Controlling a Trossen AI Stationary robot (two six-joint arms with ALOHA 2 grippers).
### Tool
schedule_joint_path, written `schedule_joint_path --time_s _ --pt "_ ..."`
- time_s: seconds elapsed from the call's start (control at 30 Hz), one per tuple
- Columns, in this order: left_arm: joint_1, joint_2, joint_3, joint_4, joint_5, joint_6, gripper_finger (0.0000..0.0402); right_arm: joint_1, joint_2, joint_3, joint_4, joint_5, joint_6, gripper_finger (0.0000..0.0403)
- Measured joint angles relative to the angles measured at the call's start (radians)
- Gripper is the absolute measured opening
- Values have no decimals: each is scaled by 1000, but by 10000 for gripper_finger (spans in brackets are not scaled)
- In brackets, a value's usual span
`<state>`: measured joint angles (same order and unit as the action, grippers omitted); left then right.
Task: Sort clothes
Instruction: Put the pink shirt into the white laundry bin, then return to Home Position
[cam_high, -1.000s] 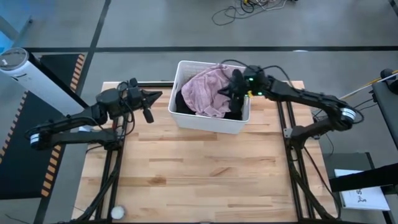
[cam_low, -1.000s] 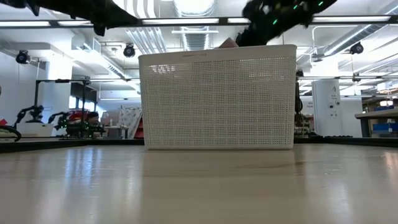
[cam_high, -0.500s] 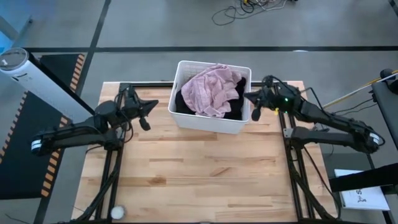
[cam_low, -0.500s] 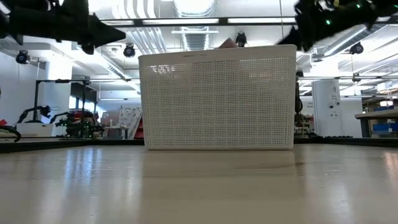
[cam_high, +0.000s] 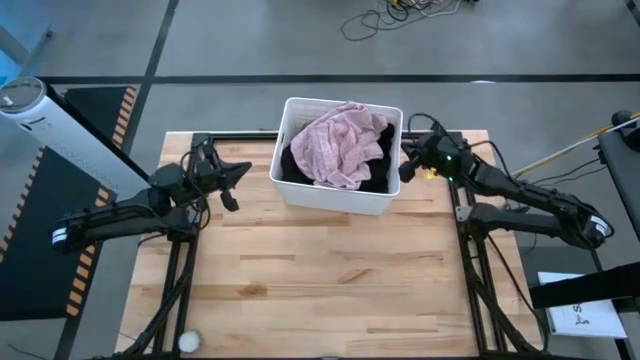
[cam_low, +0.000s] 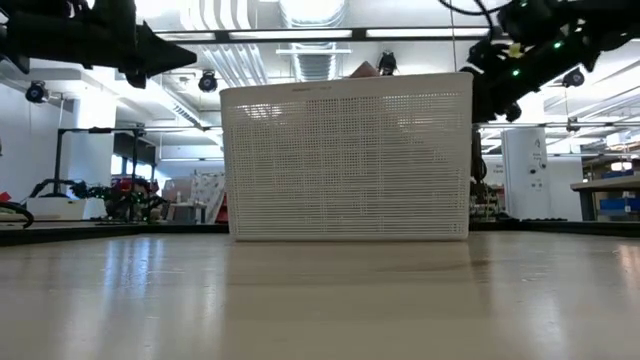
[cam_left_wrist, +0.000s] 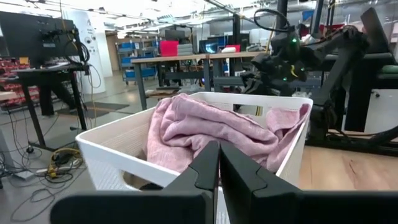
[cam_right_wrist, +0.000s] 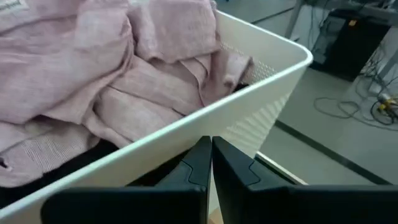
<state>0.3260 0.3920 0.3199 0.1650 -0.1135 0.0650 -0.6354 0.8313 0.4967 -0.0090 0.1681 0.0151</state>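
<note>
Clothes, a crumpled pale pink fabric garment (cam_high: 342, 146) over black cloth (cam_high: 298, 163), lying heaped in the white perforated plastic basket (cam_high: 329, 198), both pincers pressed together, right pincer (cam_high: 404, 165) crowding its rim, risking shoving or tipping it across the wooden table (cam_high: 320, 290), left pincer (cam_high: 240, 172) waiting apart.

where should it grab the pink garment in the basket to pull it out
Grip the raised bunched folds at the top of the pink garment, coming straight down from above. It lies heaped over the dark clothes and the basket walls block the sides. The right tool, shut beside the rim, looks nearest.
</note>
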Motion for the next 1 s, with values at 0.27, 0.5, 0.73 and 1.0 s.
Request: schedule_joint_path --time_s 0.27,0.5,0.73,1.0 --pt "0 -7 0 -11 0 0 0 -70 147 125 50 -66 -76 0" --pt "-2 -64 0 -74 1 5 0 -74 96 209 -43 -149 -194 0" --pt "-16 -181 -5 -202 50 27 0 -55 -120 107 -83 -332 -254 0" --pt "-33 -259 -182 -91 53 41 0 -51 -330 -143 71 -497 -225 0"
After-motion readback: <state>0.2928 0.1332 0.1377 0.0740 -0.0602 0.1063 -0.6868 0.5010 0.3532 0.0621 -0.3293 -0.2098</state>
